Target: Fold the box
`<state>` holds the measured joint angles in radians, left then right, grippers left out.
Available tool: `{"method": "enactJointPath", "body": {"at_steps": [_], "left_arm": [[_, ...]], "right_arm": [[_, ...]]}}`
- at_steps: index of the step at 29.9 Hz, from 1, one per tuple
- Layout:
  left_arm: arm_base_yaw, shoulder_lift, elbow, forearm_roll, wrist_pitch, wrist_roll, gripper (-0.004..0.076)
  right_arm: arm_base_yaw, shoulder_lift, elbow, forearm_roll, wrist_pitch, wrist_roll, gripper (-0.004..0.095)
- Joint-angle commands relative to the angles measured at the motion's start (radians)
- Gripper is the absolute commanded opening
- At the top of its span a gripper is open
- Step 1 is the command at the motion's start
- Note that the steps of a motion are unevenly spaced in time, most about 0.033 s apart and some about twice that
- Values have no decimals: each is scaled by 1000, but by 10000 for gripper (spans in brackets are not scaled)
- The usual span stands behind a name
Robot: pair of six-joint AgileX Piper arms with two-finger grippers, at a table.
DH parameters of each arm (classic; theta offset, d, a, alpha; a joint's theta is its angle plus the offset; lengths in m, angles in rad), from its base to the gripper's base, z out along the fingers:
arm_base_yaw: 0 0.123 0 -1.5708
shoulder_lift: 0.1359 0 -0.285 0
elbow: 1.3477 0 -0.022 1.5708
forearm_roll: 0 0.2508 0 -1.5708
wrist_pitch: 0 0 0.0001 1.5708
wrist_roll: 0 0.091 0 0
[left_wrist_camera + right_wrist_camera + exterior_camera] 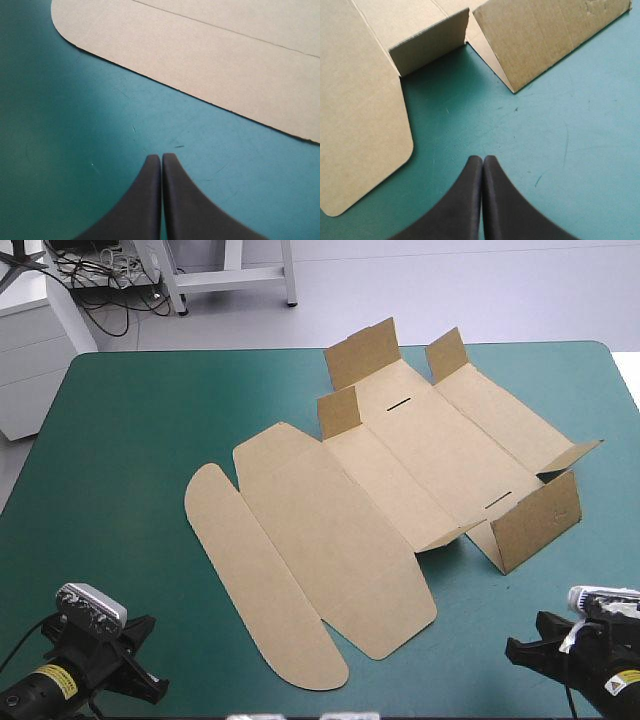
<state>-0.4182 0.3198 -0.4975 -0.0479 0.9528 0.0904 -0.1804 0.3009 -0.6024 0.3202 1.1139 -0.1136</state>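
The brown box (330, 530) lies opened out across the middle of my counter (150, 420), running on a slant from the near left toward the far right. Most of the sheet is flat on the teal-green cover (120, 540). Its long rounded flap (260, 590) is the part nearest the left arm. At the far end three short flaps (362, 352) stand up from the board. On the near right one side wall (535, 520) is raised and tilted.

From the left wrist I see the left end effector (161, 156) with its black fingers pressed together into one point. It is over bare cover with nothing between the fingers. The rounded flap's edge lies just ahead and apart from the tips.

The right end effector (482, 157) is likewise pressed together and holds nothing, over bare cover near the counter's near right corner. Ahead of it stand the raised side wall and a short upright tab (430, 42). A flat panel with a rounded corner (360, 125) lies beside it.
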Motion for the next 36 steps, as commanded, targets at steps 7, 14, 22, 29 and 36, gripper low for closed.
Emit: {"method": "enactJointPath", "body": {"at_steps": [7, 14, 22, 29, 36], "left_arm": [[-3, 7, -24, -5, -65, 1, -10], [-3, 7, -24, -5, -65, 1, -10], [-3, 7, -24, -5, -65, 1, -10], [-3, 7, -24, -5, -65, 1, -10], [-3, 7, -24, -5, -65, 1, -10]], "right_arm": [[2, 281, -365, 97, 66, 60, -18], [2, 473, -469, 170, 100, 114, -16], [2, 644, -467, 206, 135, 176, 357], [2, 809, -467, 330, 138, 283, 608], [2, 999, -455, 355, 138, 359, 607]]}}
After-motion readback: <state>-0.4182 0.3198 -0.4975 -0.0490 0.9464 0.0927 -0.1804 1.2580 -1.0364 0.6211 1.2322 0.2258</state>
